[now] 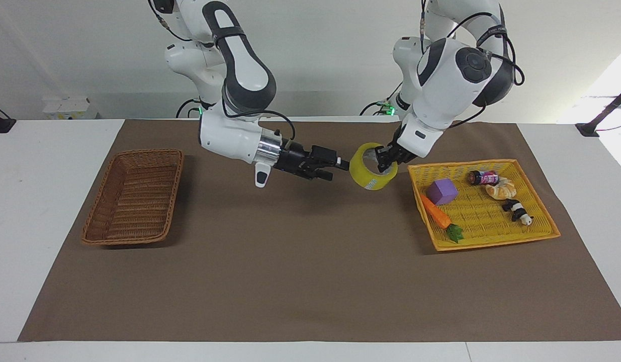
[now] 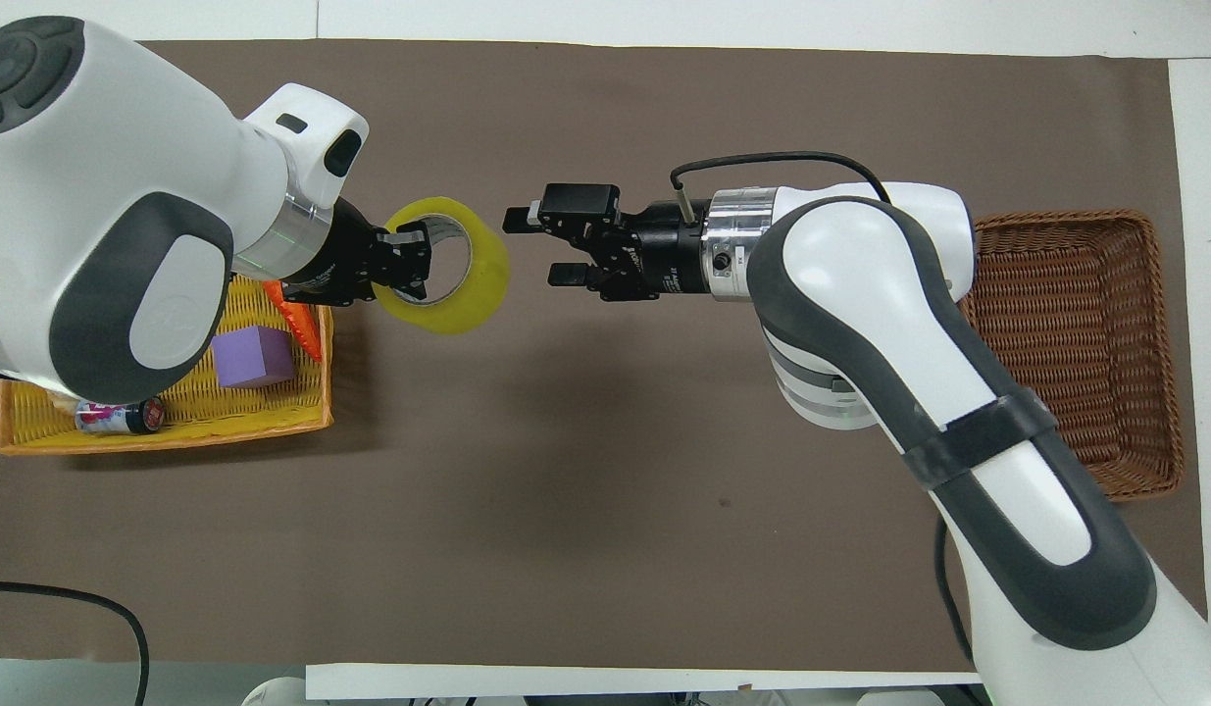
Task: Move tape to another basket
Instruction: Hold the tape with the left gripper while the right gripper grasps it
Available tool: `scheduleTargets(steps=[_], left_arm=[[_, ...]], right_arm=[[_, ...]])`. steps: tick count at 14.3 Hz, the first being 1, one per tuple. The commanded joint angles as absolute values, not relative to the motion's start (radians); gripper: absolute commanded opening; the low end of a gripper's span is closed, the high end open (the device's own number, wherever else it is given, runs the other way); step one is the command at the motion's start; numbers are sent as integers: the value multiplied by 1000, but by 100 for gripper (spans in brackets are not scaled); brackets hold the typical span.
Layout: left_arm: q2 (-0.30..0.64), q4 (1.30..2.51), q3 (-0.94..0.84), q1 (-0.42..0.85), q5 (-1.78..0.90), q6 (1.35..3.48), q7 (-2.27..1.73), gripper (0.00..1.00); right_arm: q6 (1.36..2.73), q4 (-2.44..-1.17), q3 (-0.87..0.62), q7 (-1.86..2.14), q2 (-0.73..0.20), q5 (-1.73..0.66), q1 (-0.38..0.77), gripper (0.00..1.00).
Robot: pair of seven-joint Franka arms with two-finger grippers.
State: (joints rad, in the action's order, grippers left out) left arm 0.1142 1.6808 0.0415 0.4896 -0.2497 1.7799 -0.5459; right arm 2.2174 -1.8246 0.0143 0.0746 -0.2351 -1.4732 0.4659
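The yellow tape (image 1: 369,175) (image 2: 479,284) hangs above the brown mat beside the yellow tray, its hole facing up and tilted. My left gripper (image 1: 383,162) (image 2: 410,266) is shut on the roll's wall, one finger inside the hole. My right gripper (image 1: 339,169) (image 2: 532,246) reaches in level from the right arm's end of the table. It is open, its fingertips just beside the tape's outer wall and nothing between them. The brown wicker basket (image 1: 139,152) (image 2: 1056,220) lies with nothing in it at the right arm's end of the table.
The yellow tray (image 1: 486,223) (image 2: 164,441) at the left arm's end holds a purple cube (image 1: 441,191), a toy carrot (image 1: 437,213), a small bottle (image 1: 483,177), a croissant (image 1: 501,189) and a panda figure (image 1: 516,211). A brown mat (image 1: 290,261) covers the table.
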Motion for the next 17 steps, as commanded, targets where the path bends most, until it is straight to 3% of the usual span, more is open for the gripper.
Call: scheduleTargets(steps=[1,7,9,10,13,14,15,17], left_arm=[[84,1692,49,505,-232,1752,-563,0],[77,1706,49,511,-219,1753,-560,0],[78,1703,49,512,-218,1755,-561,0],[78,1703,48,514,-216,1756,-561,0],[78,1704,48,514,-216,1759,-563,0],[78,1706,48,514,-216,1759,-561,0],[77,1706,48,514,-216,1758,-561,0],[77,1707,48,512,-216,1756,-560,0]], right_arm=[[2273,-1801,18,78,-242,-1506,508,100],[2310,-1792,18,94,-253,-1506,551,100],[2309,-1792,18,97,-255,-1505,552,89],[2310,-1792,18,97,-255,-1503,552,77],[2309,-1790,18,97,-255,-1503,555,20],[2307,-1789,18,97,-255,-1503,554,5],[2307,-1789,18,98,-255,-1493,554,0],[2307,-1789,18,98,-253,-1491,552,0]])
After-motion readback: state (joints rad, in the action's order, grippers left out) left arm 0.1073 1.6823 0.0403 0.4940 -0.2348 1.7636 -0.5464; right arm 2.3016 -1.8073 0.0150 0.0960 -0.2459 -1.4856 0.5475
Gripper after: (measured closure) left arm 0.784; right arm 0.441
